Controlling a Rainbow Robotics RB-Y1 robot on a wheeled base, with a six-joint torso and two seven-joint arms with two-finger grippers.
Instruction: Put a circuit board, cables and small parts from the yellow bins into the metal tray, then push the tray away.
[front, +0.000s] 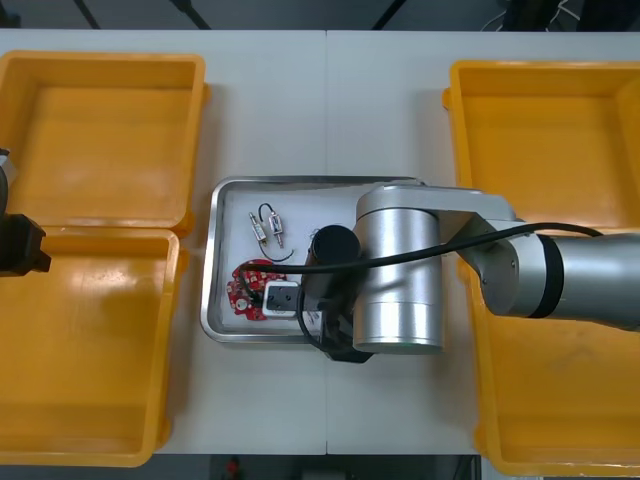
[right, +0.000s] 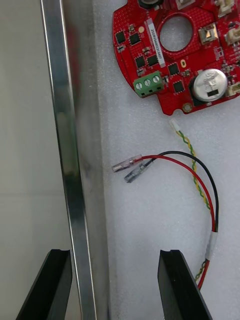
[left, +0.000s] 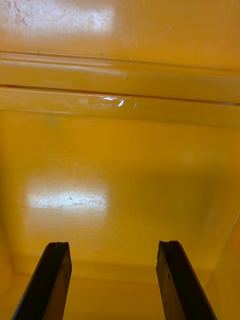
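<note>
The metal tray (front: 210, 270), white inside, lies between the bins. In it are a round red circuit board (front: 247, 286) (right: 175, 55), a red, black and yellow cable (right: 202, 185) and small metal parts (front: 268, 228) joined by a thin black cable. My right gripper (front: 338, 345) (right: 114, 285) is low at the tray's near edge. It is open and holds nothing; one finger (right: 47, 285) is outside the tray's rim (right: 70, 200) and the other finger (right: 180, 285) is inside, beside the cable. My left gripper (front: 20, 245) (left: 114, 285) hangs open over a left bin's floor.
Two yellow bins stand on the left (front: 100, 130) (front: 90, 350) and two on the right (front: 550, 130) (front: 560, 400). The right arm's silver wrist (front: 400, 270) covers the tray's right part. Bare table lies beyond the tray's far edge.
</note>
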